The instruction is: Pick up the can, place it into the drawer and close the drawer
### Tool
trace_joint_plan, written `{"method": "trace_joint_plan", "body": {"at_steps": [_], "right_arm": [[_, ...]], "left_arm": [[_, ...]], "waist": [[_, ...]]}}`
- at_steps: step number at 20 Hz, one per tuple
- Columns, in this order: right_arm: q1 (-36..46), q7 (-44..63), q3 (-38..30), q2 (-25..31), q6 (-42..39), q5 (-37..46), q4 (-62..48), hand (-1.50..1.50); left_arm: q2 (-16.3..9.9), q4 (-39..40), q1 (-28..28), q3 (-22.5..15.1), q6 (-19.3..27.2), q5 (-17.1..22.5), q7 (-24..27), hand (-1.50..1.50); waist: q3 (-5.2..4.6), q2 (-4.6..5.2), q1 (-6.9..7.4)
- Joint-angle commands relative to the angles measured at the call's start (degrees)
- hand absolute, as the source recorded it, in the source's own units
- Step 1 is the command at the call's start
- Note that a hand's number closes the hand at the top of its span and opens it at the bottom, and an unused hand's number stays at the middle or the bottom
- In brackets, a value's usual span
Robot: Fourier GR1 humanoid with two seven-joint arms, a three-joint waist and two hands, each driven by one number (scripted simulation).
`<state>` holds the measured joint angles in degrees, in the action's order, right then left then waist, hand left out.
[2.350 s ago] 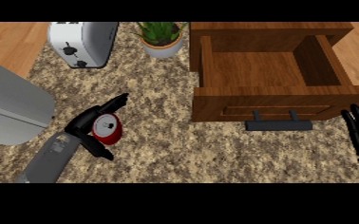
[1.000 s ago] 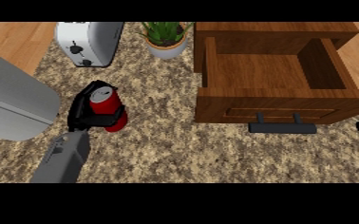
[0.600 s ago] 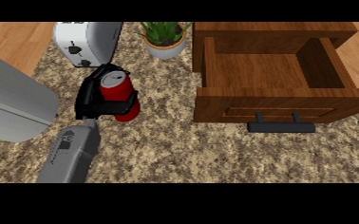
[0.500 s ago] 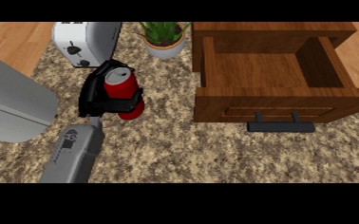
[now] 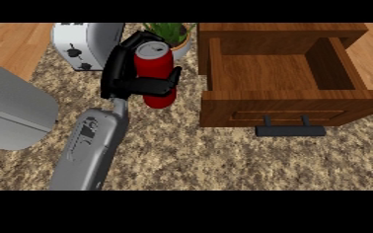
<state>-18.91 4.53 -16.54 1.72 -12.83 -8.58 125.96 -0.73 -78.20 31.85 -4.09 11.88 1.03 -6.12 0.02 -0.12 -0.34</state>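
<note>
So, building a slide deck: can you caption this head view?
Left hand with fingers curled round the red can, held left of the open wooden drawer, toaster and plant behind.

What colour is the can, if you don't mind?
Red, with a silver top; the can shows in the head view.

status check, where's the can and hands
Left hand shut on can, left of the open drawer. Right hand out of view. Potted plant just behind the can.
</note>
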Motion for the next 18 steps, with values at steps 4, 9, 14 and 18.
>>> {"method": "trace_joint_plan", "body": {"at_steps": [4,9,14,18], "right_arm": [[1.49,0.23,-1.29,-0.11,0.48,0.42,-0.78,-1.5],[1.97,0.61,-1.86,0.33,-0.49,-1.38,-0.41,-1.5],[2.07,3.13,-1.93,1.86,-0.16,-0.82,0.56,-1.5],[1.21,3.01,1.74,-0.77,0.5,2.51,2.98,-1.5]], "left_arm": [[0.7,-1.94,9.53,-7.07,8.39,-2.72,-8.99,1.5],[0.72,11.17,25.0,-2.15,9.73,0.14,-9.0,1.5],[0.72,16.4,33.12,-5.46,13.71,1.01,-11.86,1.5],[0.72,24.21,38.39,-6.23,16.18,4.88,-8.61,1.5]], "waist": [[0.0,0.06,-0.23],[0.01,0.33,-1.25],[0.02,0.24,-1.06],[0.01,0.38,-1.37]]}}
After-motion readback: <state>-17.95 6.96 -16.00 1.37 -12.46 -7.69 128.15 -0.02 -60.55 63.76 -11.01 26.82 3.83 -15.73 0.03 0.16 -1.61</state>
